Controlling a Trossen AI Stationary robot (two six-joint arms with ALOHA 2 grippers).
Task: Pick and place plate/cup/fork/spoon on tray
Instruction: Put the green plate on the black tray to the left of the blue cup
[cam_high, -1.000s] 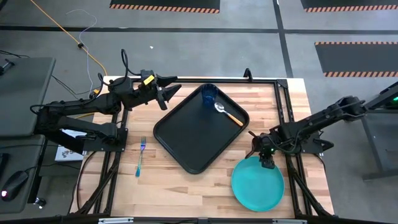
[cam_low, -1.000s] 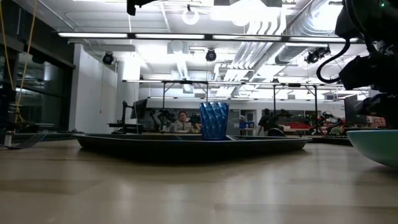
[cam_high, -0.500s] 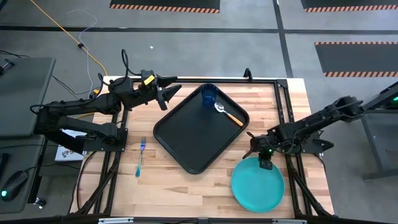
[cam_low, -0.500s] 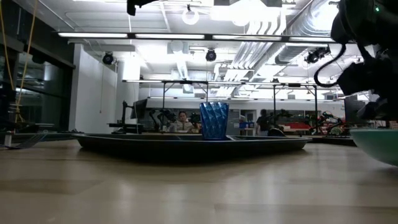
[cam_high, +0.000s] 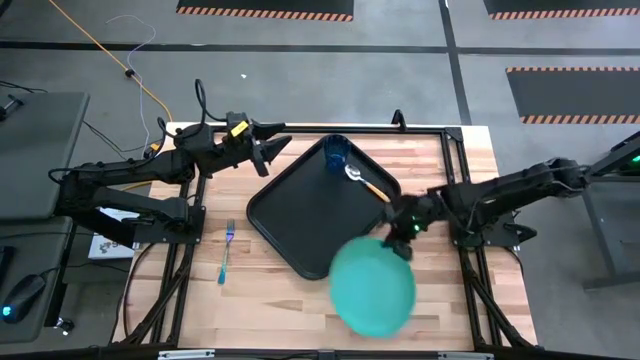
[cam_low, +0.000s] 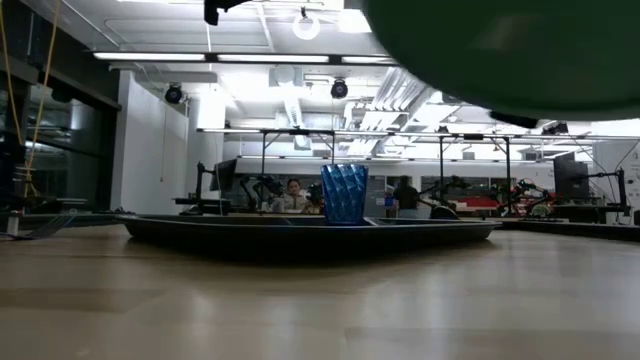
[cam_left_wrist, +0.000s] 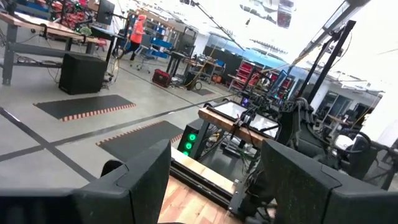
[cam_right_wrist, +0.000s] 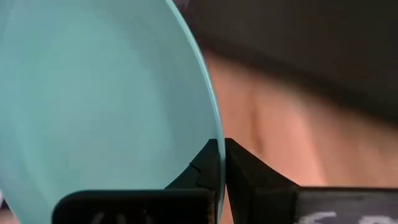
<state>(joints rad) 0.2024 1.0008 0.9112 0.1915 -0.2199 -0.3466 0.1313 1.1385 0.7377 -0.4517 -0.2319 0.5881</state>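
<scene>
Holding the plate (cam_high: 372, 285) by its rim, my right hand (cam_high: 402, 243) has its fingers pinched on the edge, as the right wrist view shows, with the rim caught between the two dark pads (cam_right_wrist: 239, 174). From above, the plate is off the bench (cam_high: 470, 160), its far edge overlapping the near corner of the tray (cam_high: 290, 215). In the low view the plate's underside (cam_low: 520, 55) fills the upper right, well above the wood.

On the tray, the cup (cam_high: 335, 152) stands upright in the far corner, and the spoon (cam_high: 366, 182) lies just beside it along the right rim, bowl toward the cup. The tray's middle and its left half are bare, so there is room there for the plate. The tray sits turned on the bench, one corner pointing at the near edge.

My left hand (cam_high: 272, 150) waits beyond the tray's far-left edge, fingers spread apart and holding nothing; its wrist view looks out past the bench into the room. The fork (cam_high: 225, 251) lies on the wood near the bench's left edge, close to the tray's left corner, with clear wood all round it.
</scene>
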